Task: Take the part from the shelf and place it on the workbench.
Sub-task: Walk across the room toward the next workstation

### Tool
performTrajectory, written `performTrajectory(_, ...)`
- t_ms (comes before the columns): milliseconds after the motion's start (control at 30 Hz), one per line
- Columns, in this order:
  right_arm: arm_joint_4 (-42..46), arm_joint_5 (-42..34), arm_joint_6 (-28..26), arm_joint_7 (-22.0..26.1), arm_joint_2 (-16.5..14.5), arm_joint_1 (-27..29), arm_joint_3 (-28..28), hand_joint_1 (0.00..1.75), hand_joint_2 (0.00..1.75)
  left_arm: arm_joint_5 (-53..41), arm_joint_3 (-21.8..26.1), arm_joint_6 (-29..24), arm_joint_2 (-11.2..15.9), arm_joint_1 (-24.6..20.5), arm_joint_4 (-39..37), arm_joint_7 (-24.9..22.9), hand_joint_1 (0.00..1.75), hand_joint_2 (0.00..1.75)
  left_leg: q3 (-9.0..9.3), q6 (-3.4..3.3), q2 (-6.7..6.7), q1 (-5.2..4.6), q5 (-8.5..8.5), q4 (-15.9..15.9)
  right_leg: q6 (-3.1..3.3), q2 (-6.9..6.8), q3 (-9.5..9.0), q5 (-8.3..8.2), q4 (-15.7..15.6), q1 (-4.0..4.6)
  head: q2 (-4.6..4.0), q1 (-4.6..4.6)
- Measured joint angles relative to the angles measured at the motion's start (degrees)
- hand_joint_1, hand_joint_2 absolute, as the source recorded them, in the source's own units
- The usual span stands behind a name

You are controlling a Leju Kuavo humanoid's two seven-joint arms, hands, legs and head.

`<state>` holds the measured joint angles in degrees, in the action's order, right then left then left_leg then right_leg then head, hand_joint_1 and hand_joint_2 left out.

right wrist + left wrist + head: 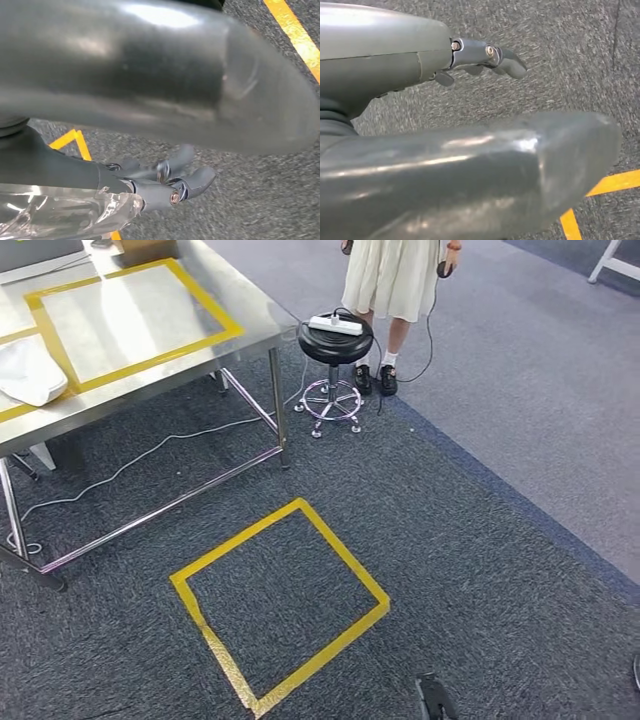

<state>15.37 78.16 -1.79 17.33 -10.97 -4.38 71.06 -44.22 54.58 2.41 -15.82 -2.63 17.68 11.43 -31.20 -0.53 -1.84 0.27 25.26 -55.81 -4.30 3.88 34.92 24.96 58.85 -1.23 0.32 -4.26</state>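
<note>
Left hand (pixel 433 150) hanging, fingers (pixel 501 57) extended

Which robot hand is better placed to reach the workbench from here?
Probably the left robot hand: the workbench stands on the robot's left in the head view, and this hand hangs empty. Clear plastic lies beside the right robot hand.

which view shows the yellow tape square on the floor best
The head view: the whole yellow tape square lies unobstructed on the dark carpet, beside the steel table. Each wrist view catches short yellow tape strips past its hand; I can't tell whether they belong to this square.
</note>
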Motion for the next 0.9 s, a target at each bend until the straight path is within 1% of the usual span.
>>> performTrajectory(33,0.0,0.0,0.0,0.0,0.0,-0.07,0.0,0.0,0.0,0.0,0.07,0.0,-0.02,0.02,0.0,0.0,0.0,0.0,0.05,-0.29,0.58,0.01,-0.06,0.12,-0.12,-1.17,1.42,1.65,2.92,0.1,0.0,-0.25)
performTrajectory(67,0.0,0.0,0.01,0.0,0.0,-0.17,0.0,0.0,0.0,-0.01,0.14,0.0,-0.03,0.06,0.0,0.0,0.0,0.0,0.06,-0.47,1.12,-0.08,-0.01,0.12,-0.21,-2.24,3.26,3.63,6.87,0.2,0.0,-0.48)
performTrajectory(100,0.0,0.0,0.02,0.0,-0.01,-0.25,0.0,0.0,0.0,-0.03,0.22,0.0,-0.03,0.1,0.0,0.0,0.0,0.0,0.08,-0.6,1.72,-0.18,0.04,0.11,-0.28,-2.85,5.2,5.39,11.0,0.2,0.01,-0.67)
performTrajectory(133,0.0,0.01,0.03,0.0,-0.01,-0.24,0.0,0.0,0.0,-0.09,0.29,-0.01,-0.03,0.11,0.0,0.0,0.0,0.0,0.11,-0.67,2.29,-0.26,0.1,0.1,-0.34,-3.17,6.58,6.31,14.01,0.2,0.01,-0.69)
performTrajectory(167,0.0,0.01,0.05,0.0,-0.02,-0.18,0.0,0.0,0.0,-0.18,0.35,-0.01,-0.02,0.09,0.0,0.0,0.0,0.0,0.18,-0.7,2.75,-0.3,0.15,0.09,-0.36,-3.36,6.9,6.12,14.88,0.19,0.01,-0.7)
performTrajectory(200,0.0,0.01,0.06,0.0,-0.02,-0.12,0.0,0.0,0.0,-0.28,0.41,-0.01,-0.02,0.05,0.0,0.0,0.0,0.0,0.29,-0.66,3.14,-0.32,0.22,0.09,-0.32,-3.54,6.05,4.91,13.42,0.19,0.01,-0.73)
performTrajectory(233,0.0,0.0,0.07,0.0,-0.02,-0.09,0.0,0.0,0.0,-0.36,0.46,-0.01,-0.03,0.01,0.0,0.0,0.0,0.0,0.46,-0.54,3.49,-0.32,0.32,0.08,-0.23,-3.92,4.13,3.01,9.91,0.19,0.01,-0.77)
performTrajectory(267,0.0,0.0,0.07,0.0,-0.03,-0.12,0.0,0.0,0.0,-0.41,0.52,-0.01,-0.03,0.0,0.0,0.0,0.0,0.0,0.64,-0.32,3.79,-0.39,0.48,0.04,-0.12,-4.75,1.76,1.38,5.59,0.27,0.01,-0.83)
performTrajectory(300,0.0,0.0,0.07,0.0,-0.04,-0.23,0.0,0.0,0.0,-0.44,0.58,-0.01,-0.03,-0.01,0.0,0.0,0.0,0.0,0.77,-0.04,4.05,-0.54,0.66,-0.08,0.15,-5.35,-0.24,0.16,1.98,0.33,0.01,-0.85)
performTrajectory(333,0.0,0.0,0.08,0.0,-0.06,-0.34,0.0,0.0,0.0,-0.47,0.62,-0.01,-0.01,-0.02,0.0,0.0,0.0,0.0,0.86,0.22,4.3,-0.7,0.8,-0.18,0.42,-5.79,-1.55,-0.46,-0.39,0.42,0.01,-0.84)
performTrajectory(367,0.0,0.0,0.08,0.0,-0.08,-0.41,0.0,0.0,0.0,-0.5,0.66,-0.01,0.0,-0.03,0.0,0.0,0.0,0.0,0.9,0.45,4.56,-0.83,0.87,-0.24,0.73,-5.9,-2.02,-0.5,-1.33,0.55,0.01,-0.81)
performTrajectory(433,0.0,0.01,0.09,-0.03,-0.11,-0.39,0.0,0.0,0.0,-0.68,0.67,-0.01,0.01,-0.06,0.0,0.0,0.0,0.0,0.94,0.86,5.09,-0.85,0.91,-0.18,1.4,-5.08,-1.83,-0.65,-1.38,0.6,0.01,-0.77)
performTrajectory(467,0.0,0.01,0.09,-0.05,-0.13,-0.34,0.01,0.0,0.0,-0.93,0.67,0.0,0.01,-0.08,0.0,0.0,0.0,0.0,0.86,1.17,4.98,-0.78,1.29,-0.42,1.72,-4.73,-1.76,-0.76,-1.46,0.54,0.01,-0.73)
performTrajectory(500,0.0,0.02,0.09,-0.07,-0.14,-0.34,0.01,0.0,0.0,-1.26,0.68,0.01,0.01,-0.1,0.0,0.0,0.0,0.0,0.34,1.51,4.53,-0.7,2.34,-1.64,2.01,-4.38,-1.7,-0.9,-1.57,0.39,0.01,-0.63)
performTrajectory(533,0.0,0.02,0.09,-0.08,-0.15,-0.38,0.02,0.0,0.0,-1.6,0.68,0.02,0.02,-0.11,0.0,0.0,0.0,0.0,-0.74,1.83,3.88,-0.61,4.01,-4.12,2.23,-4.03,-1.66,-1.03,-1.68,0.24,0.01,-0.49)
performTrajectory(567,0.0,0.02,0.09,-0.09,-0.15,-0.42,0.02,0.0,0.0,-1.88,0.69,0.03,0.02,-0.1,0.0,0.0,0.0,0.0,-2.38,2.08,3.13,-0.52,6.06,-7.77,2.35,-3.67,-1.58,-1.09,-1.7,0.18,0.01,-0.32)
performTrajectory(600,0.0,0.02,0.1,-0.09,-0.15,-0.43,0.02,0.0,0.0,-2.04,0.71,0.04,0.02,-0.07,0.0,0.0,0.0,0.0,-4.39,2.23,2.69,-0.45,7.97,-12.02,2.42,-3.31,-1.5,-1.12,-1.71,0.15,0.01,-0.21)
performTrajectory(633,0.0,0.02,0.1,-0.09,-0.15,-0.4,0.02,0.0,0.0,-2.1,0.72,0.04,0.02,-0.03,0.0,0.0,0.0,0.0,-6.08,2.31,2.49,-0.41,9.05,-15.43,2.44,-2.91,-1.46,-1.14,-1.7,0.15,0.01,-0.14)
performTrajectory(667,0.0,0.01,0.1,-0.09,-0.15,-0.36,0.02,0.0,0.0,-2.15,0.73,0.04,0.03,0.0,0.0,0.0,0.0,0.0,-7.03,2.33,2.41,-0.38,8.96,-17.08,2.44,-2.49,-1.45,-1.15,-1.7,0.13,0.01,-0.09)
performTrajectory(700,0.0,0.01,0.11,-0.09,-0.15,-0.33,0.02,0.0,0.0,-2.24,0.74,0.04,0.03,0.01,0.0,0.0,0.0,0.0,-6.97,2.3,2.37,-0.35,7.71,-16.54,2.41,-2.03,-1.46,-1.18,-1.7,0.11,0.01,-0.09)
performTrajectory(733,0.0,0.0,0.13,-0.09,-0.18,-0.33,0.02,0.0,0.0,-2.35,0.75,0.04,0.04,0.0,0.0,0.0,0.0,0.0,-5.83,2.22,2.21,-0.31,5.56,-13.8,2.34,-1.55,-1.51,-1.21,-1.69,0.07,0.01,-0.09)
performTrajectory(767,0.0,0.0,0.15,-0.09,-0.21,-0.36,0.02,0.0,0.0,-2.47,0.78,0.04,0.04,-0.02,0.0,0.0,0.0,0.0,-4.11,2.13,1.69,-0.21,3.17,-9.89,2.21,-1.07,-1.53,-1.25,-1.69,0.0,0.01,-0.07)
performTrajectory(800,0.0,0.0,0.16,-0.09,-0.23,-0.42,0.02,0.0,0.0,-2.6,0.82,0.04,0.04,-0.05,-0.01,0.0,0.0,0.0,-2.38,2.03,0.9,-0.11,1.39,-5.99,2.0,-0.61,-1.48,-1.26,-1.56,0.04,0.01,0.0)
performTrajectory(833,0.0,0.0,0.16,-0.09,-0.27,-0.46,0.02,0.0,0.0,-2.72,0.91,0.04,0.04,-0.11,-0.01,0.0,0.0,0.0,-1.09,1.89,0.2,-0.04,0.43,-3.01,1.73,-0.23,-1.3,-1.31,-1.46,0.06,0.01,0.07)
performTrajectory(867,0.0,0.0,0.15,-0.09,-0.27,-0.45,0.02,0.0,0.0,-2.84,1.03,0.04,0.04,-0.17,-0.02,0.0,0.0,0.0,-0.47,1.71,-0.35,-0.03,0.17,-1.37,1.39,0.08,-1.06,-1.41,-1.44,0.05,0.01,0.15)
performTrajectory(900,0.0,0.0,0.15,-0.09,-0.28,-0.38,0.02,0.0,0.0,-2.95,1.15,0.04,0.04,-0.23,-0.02,0.0,0.0,0.0,-0.33,1.46,-0.51,-0.1,0.32,-0.78,1.0,0.35,-0.86,-1.55,-1.5,0.04,0.01,0.19)
